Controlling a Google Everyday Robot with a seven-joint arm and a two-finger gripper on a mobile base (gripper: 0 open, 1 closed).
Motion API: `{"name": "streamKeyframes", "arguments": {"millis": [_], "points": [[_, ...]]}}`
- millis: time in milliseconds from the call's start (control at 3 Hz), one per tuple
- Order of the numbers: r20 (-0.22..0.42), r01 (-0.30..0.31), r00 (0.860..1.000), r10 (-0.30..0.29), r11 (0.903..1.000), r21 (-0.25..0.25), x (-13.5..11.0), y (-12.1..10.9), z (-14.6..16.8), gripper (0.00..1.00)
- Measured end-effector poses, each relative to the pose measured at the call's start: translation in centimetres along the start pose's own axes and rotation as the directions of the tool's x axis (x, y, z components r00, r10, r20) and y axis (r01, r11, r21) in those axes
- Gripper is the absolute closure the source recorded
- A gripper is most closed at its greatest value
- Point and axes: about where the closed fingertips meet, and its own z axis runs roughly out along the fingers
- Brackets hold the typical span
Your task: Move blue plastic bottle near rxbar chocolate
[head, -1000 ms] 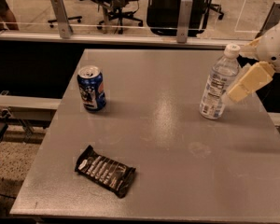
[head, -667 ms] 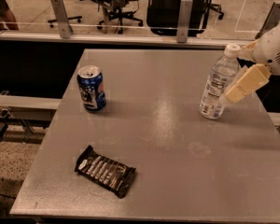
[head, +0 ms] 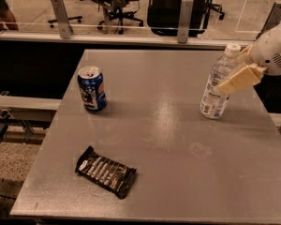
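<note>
The blue plastic bottle, clear with a white cap and white label, stands upright at the table's right side. My gripper comes in from the right edge at the bottle's upper half. It is open, with one cream finger in front of the bottle's shoulder and the other behind, near the cap. The rxbar chocolate, a flat black wrapper with white lettering, lies near the table's front left, far from the bottle.
A blue soda can stands upright at the table's left. The grey table ends close to the bar at the front and left. A glass rail and office chairs are behind the table.
My gripper has edged slightly left, closer around the bottle. The bottle, can and bar have not moved.
</note>
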Motion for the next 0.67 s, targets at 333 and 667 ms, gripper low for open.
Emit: {"name": "streamKeyframes", "arguments": {"millis": [333,667], "points": [[0.023,0.003,1.000,-0.003,0.9999,-0.015,-0.8,0.3,0.1,0.65],[0.071,0.024,0.997,-0.020,0.9987,-0.046,-2.8,1.5,0.0,0.87]]}}
